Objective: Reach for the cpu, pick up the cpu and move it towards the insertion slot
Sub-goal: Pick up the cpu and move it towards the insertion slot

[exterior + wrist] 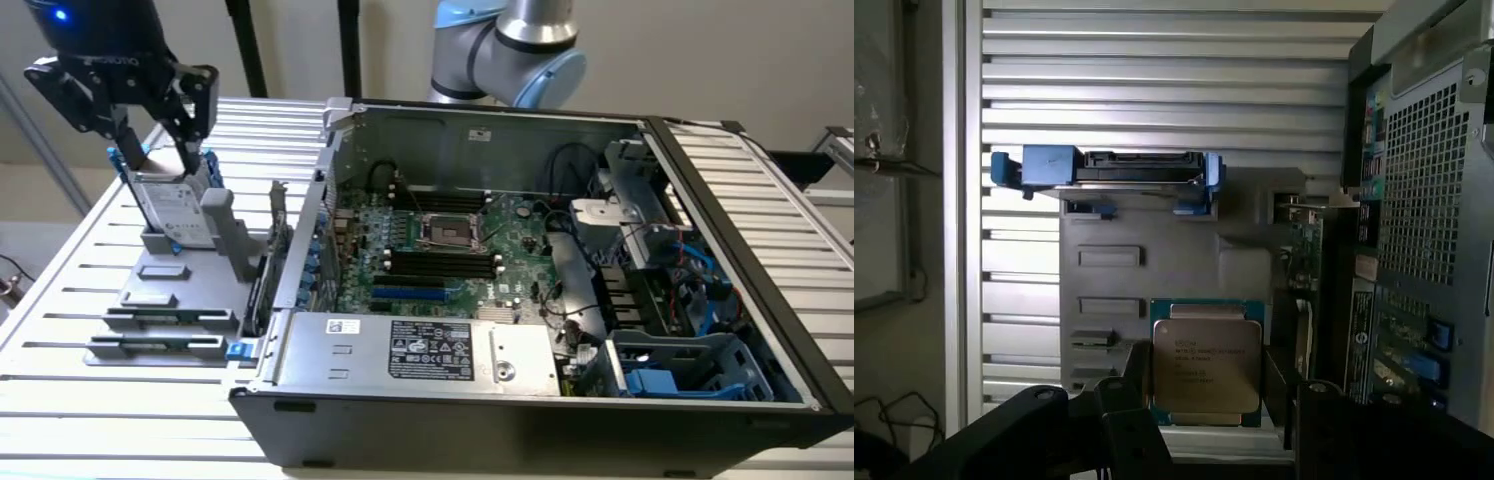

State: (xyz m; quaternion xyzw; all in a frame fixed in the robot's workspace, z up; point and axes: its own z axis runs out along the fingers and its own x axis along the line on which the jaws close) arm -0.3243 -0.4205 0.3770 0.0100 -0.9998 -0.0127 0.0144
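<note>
1. One black two-fingered gripper point(163, 150) is seen at the exterior view's left, hanging just above the upright silver hard drive with the blue-edged bracket point(180, 212).
2. In the wrist view, the small flat square cpu with the silver-grey metal top and green rim point(1206, 352) is pinched between the dark fingers point(1129, 395). One finger is pressed against each opposite edge, so the gripper point(1209, 385) is clamped on the cpu.
3. The cpu looks to be held clear of the flat grey plastic fixture point(1109, 290). The hard drive point(1119, 168) is seen edge-on from above, standing in that fixture beyond the chip.
4. The insertion slot point(450, 232) — square socket, silvery frame, dark centre — is set in the green motherboard point(514, 225) inside the open black computer case point(534, 435). It's well apart from the gripper, off toward the exterior view's right.
5. Long narrow black memory slots point(441, 263) are lined up just beside that socket.
6. Fixture and case are both parked on a silver slatted metal table point(80, 420) — case on the exterior view's right, fixture on its left.
</note>
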